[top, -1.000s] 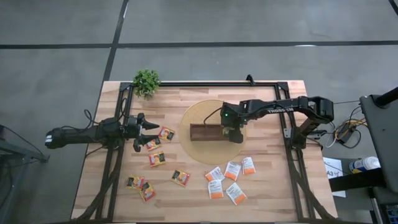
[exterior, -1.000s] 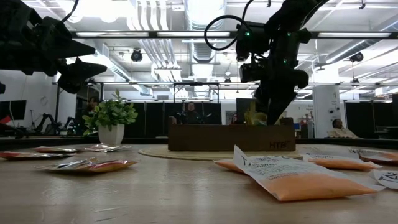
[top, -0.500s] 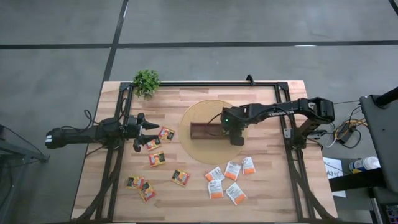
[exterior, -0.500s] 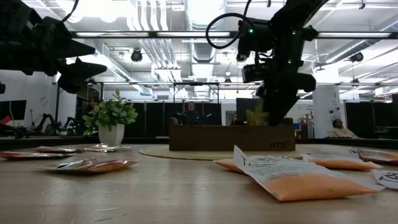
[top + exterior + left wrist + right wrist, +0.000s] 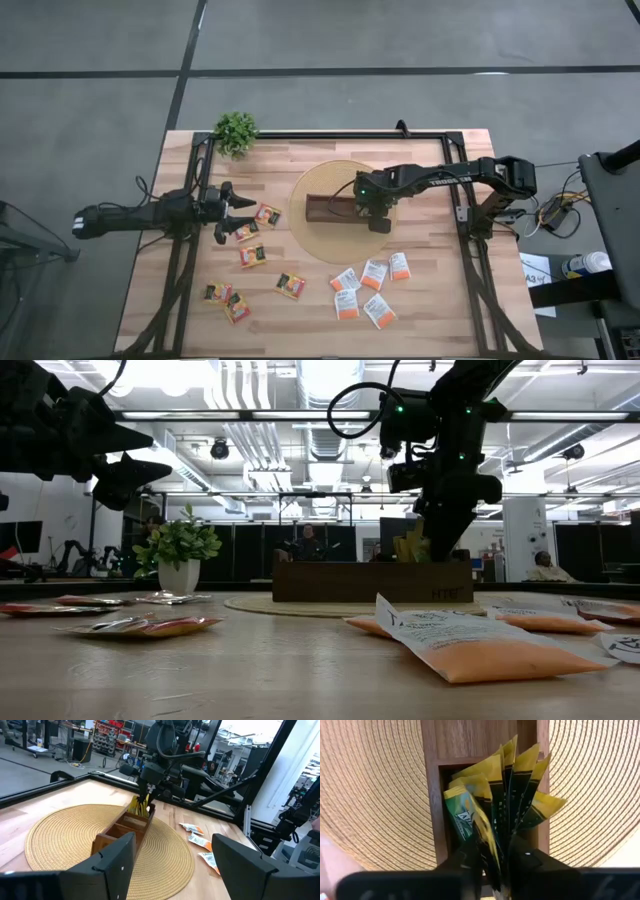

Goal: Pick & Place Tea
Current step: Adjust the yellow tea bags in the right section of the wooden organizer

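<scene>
A long dark-brown wooden box [image 5: 330, 210] lies on a round woven mat [image 5: 320, 245]. Several dark green-yellow tea sachets [image 5: 515, 785] stand fanned out in its right end compartment. My right gripper [image 5: 378, 216] points steeply down into that compartment, shut on some of them. White-orange sachets [image 5: 370, 285] lie flat near the front edge. Yellow-red-black sachets [image 5: 252, 255] lie flat at the front left. My left gripper [image 5: 174, 840] hovers open and level over the table's left side, holding nothing. My right gripper pinches the upper part of one or two green-yellow sachets [image 5: 491, 854] between its two fingers [image 5: 470, 862]; how many, I cannot tell. The fingers come from above, pointing steeply down. The sachets stand upright with their lower ends in the box's right end compartment.
A small green potted plant [image 5: 236, 130] stands at the far left corner. A black frame [image 5: 330, 134] runs along the far edge and both sides of the table. Bare wood lies between the two groups of loose sachets.
My right gripper has kept its place over the box's right end. In the low view its fingers have drawn closer together over the standing green-yellow sachets. The sachets remain in the box.
</scene>
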